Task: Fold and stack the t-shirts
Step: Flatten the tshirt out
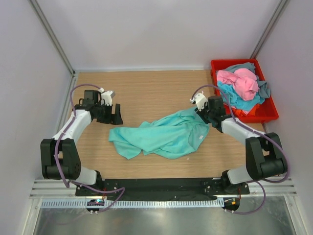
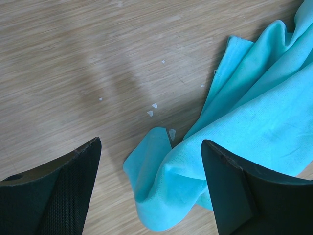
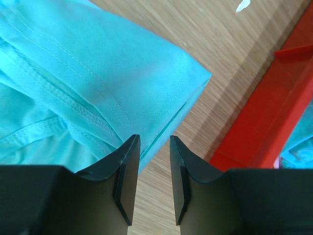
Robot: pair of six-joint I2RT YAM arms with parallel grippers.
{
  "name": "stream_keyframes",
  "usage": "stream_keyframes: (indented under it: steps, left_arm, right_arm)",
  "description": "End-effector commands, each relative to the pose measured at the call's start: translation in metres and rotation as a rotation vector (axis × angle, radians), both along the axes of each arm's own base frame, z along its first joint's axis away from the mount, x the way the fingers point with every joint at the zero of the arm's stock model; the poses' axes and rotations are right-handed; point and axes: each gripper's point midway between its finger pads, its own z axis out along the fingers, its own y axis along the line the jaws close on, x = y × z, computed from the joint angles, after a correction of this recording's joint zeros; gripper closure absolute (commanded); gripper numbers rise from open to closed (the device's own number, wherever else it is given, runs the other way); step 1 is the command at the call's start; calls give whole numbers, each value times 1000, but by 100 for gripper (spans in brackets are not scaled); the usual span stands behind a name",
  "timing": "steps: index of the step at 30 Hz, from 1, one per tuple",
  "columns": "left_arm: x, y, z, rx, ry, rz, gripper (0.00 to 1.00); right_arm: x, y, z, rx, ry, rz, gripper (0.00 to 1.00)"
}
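Crumpled teal-green cloth t-shirt (image 1: 166, 137) lying at the middle of the pale wooden surface (image 1: 146, 90); pink, turquoise-blue and grey-blue cloth t-shirts (image 1: 239, 83) heaped in the red plastic bin (image 1: 270, 113) at far right. Left end effector (image 1: 115, 117) spread wide just beside the shirt's left end, holding nothing. Right end effector (image 1: 199, 111) at the shirt's far-right hem, fingers (image 3: 128, 166) narrowly parted, hem edge at the gap.

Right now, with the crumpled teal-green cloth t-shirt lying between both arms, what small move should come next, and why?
Probably lower the right gripper onto the right end of the teal-green cloth t-shirt and close. Its jaws stand narrowly open, that end showing between them on the wooden table. The left gripper sits wide open at the opposite end, and the bunched shirt needs spreading first.
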Motion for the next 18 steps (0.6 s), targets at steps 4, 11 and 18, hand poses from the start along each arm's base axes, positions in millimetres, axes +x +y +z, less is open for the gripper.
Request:
stream_keyframes:
  steps: [4, 11, 18]
  left_arm:
    - [8, -4, 3, -15, -25, -3, 17]
    - [4, -4, 3, -15, -28, -4, 17]
    - [4, -3, 5, -12, -35, -6, 17]
  right_arm:
    - [-9, 14, 23, 120, 2, 2, 64]
    - [-6, 14, 4, 277, 205, -90, 66]
    - [2, 8, -3, 335, 257, -145, 68]
